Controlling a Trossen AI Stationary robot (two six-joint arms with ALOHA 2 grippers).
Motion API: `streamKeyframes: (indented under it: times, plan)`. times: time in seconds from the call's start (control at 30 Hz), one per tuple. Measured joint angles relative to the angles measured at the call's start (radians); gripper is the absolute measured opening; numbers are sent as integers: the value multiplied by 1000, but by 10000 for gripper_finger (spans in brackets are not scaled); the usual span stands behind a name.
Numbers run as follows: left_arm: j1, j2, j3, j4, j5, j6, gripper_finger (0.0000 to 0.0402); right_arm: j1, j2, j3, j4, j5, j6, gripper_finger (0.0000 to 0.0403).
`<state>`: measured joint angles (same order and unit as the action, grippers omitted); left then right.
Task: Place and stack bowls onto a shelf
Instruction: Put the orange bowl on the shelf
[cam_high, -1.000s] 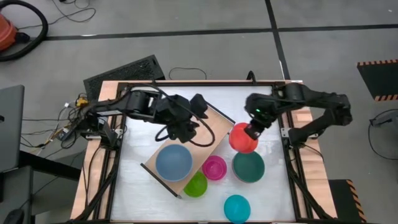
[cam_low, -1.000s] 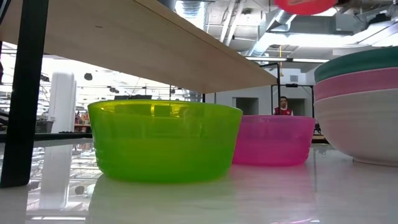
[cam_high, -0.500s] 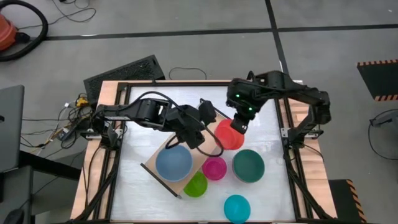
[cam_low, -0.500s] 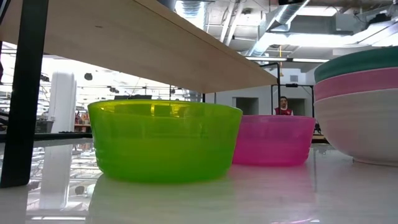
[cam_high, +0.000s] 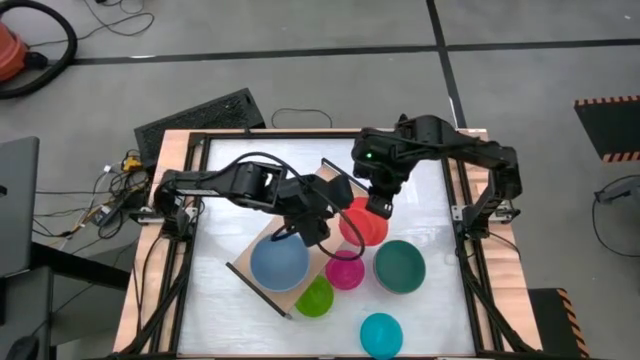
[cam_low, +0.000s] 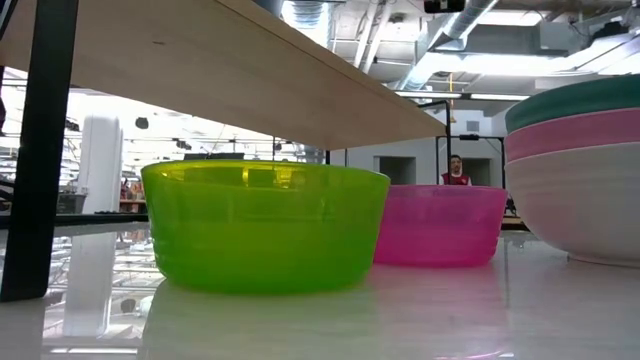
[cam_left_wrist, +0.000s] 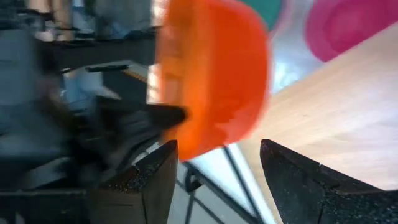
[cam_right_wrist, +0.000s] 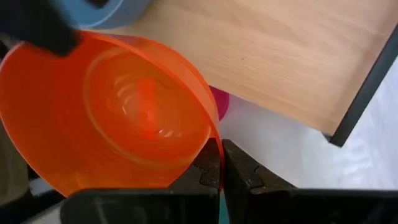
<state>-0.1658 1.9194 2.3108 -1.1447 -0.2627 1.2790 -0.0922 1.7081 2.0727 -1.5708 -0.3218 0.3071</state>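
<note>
The red bowl (cam_high: 362, 222) hangs tilted in my right gripper (cam_high: 377, 205), beside the shelf's (cam_high: 300, 240) right edge. My left gripper (cam_high: 325, 207) is open over the shelf, right beside the red bowl (cam_left_wrist: 214, 74), not touching it. A blue bowl (cam_high: 279, 262) sits on the shelf's near end. The magenta bowl (cam_high: 345, 270), lime green bowl (cam_high: 315, 297) and cyan bowl (cam_high: 380, 335) rest on the table. The teal bowl (cam_high: 400, 267) tops a stack on a pink bowl (cam_low: 575, 135) and a cream bowl (cam_low: 580, 205). My right gripper pinches the red bowl's rim (cam_right_wrist: 213, 138), one finger inside (cam_right_wrist: 205, 168) and one outside the wall. The fingers come from above, slanting down. The bowl is lifted clear and tilted, hanging below the fingers with its opening turned toward the wrist camera.
The shelf lies slantwise across the table's middle; its black end frame (cam_low: 40, 150) stands on the tabletop. A black frame (cam_high: 330, 135) runs round the table. A person (cam_low: 456, 170) stands far off in the room behind.
My right gripper has carried the red bowl toward the table's left, up to the shelf's right edge. My left gripper has moved toward the table's right and a little nearer, close to the red bowl.
</note>
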Motion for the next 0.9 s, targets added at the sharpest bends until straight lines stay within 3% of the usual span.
streamKeyframes:
  times: [0.23,0.4,0.47,0.53,0.63,0.9]
  plan:
    - [-10,-3,0,5,118,-15,215,7,0,0,-3,-60,-131,23]
    - [-16,-3,0,28,114,-23,215,6,0,0,-1,-77,-216,23]
    - [-25,-3,0,47,66,-80,215,6,1,0,2,-52,-210,23]
    - [-35,-4,0,69,26,-130,215,-5,0,0,-2,17,-101,23]
    - [-55,-10,0,61,-24,-180,215,-35,0,0,0,33,-12,23]
    - [-70,-8,1,57,-253,-208,215,-97,-9,0,0,115,89,23]
